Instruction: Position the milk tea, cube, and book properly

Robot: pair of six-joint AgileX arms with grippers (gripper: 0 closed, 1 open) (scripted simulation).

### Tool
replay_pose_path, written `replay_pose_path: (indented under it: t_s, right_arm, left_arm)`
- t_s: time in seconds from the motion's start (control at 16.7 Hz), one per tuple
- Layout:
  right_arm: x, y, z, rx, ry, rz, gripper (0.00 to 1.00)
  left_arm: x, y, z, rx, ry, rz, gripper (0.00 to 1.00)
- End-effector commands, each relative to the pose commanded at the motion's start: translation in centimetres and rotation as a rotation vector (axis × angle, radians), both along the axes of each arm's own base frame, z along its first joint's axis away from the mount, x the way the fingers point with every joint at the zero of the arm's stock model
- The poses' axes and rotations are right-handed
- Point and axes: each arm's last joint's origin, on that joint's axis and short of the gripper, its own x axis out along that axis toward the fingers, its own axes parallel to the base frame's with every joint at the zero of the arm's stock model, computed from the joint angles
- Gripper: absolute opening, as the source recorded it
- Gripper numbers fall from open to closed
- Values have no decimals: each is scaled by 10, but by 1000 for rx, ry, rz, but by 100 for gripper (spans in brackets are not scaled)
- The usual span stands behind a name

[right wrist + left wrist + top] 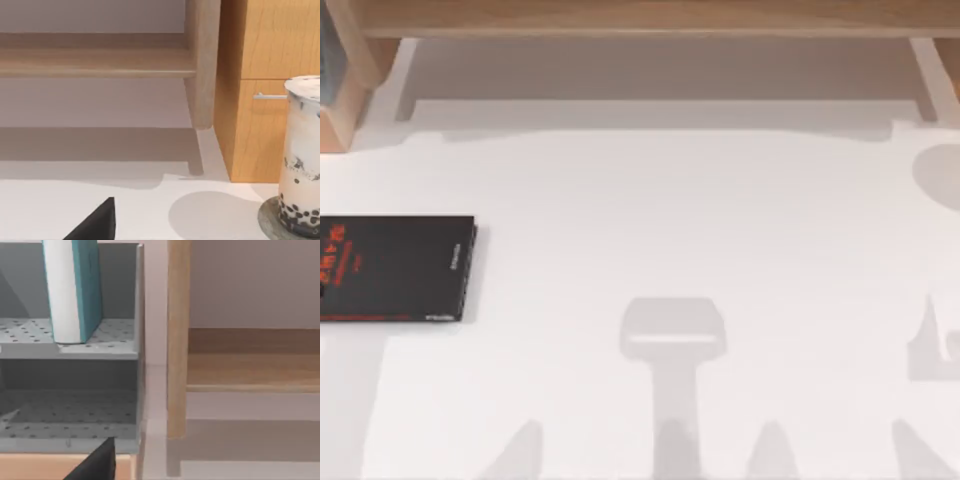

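Note:
The book [75, 290], thick with a teal cover and white page edges, stands upright on the upper level of a grey perforated rack [70, 347]. A dark part of my left gripper [95, 465] shows in the left wrist view, below and apart from the rack. The milk tea [302, 160], a clear cup with dark pearls at its bottom, stands on a grey round coaster [267, 220] on the white table. A dark part of my right gripper [95, 222] sits well to the side of the cup, not touching it. The cube is out of view.
A thin black book with red lettering [395, 268] lies flat at the table's left edge. A wooden shelf [640, 20] runs along the back. A wooden cabinet with a drawer handle [270, 96] stands behind the milk tea. A wooden post [177, 340] stands beside the rack.

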Motion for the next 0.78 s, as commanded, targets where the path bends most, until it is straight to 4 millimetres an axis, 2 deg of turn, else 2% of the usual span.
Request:
replay_pose_path:
  t_s: [0.18, 0.3, 0.42, 0.6, 0.78]
  right_arm:
    - [0, 0, 0, 0, 0, 0, 100]
    - [0, 0, 0, 0, 0, 0, 100]
    - [0, 0, 0, 0, 0, 0, 100]
    - [0, 0, 0, 0, 0, 0, 100]
    - [0, 0, 0, 0, 0, 0, 100]
  left_arm:
    - [33, 8, 43, -3, 4, -4, 100]
    - [67, 18, 66, -6, 17, -6, 100]
    - [110, 31, 80, -11, 35, -8, 100]
    - [179, 57, 81, -20, 65, -10, 100]
    - [243, 87, 63, -28, 83, -11, 100]
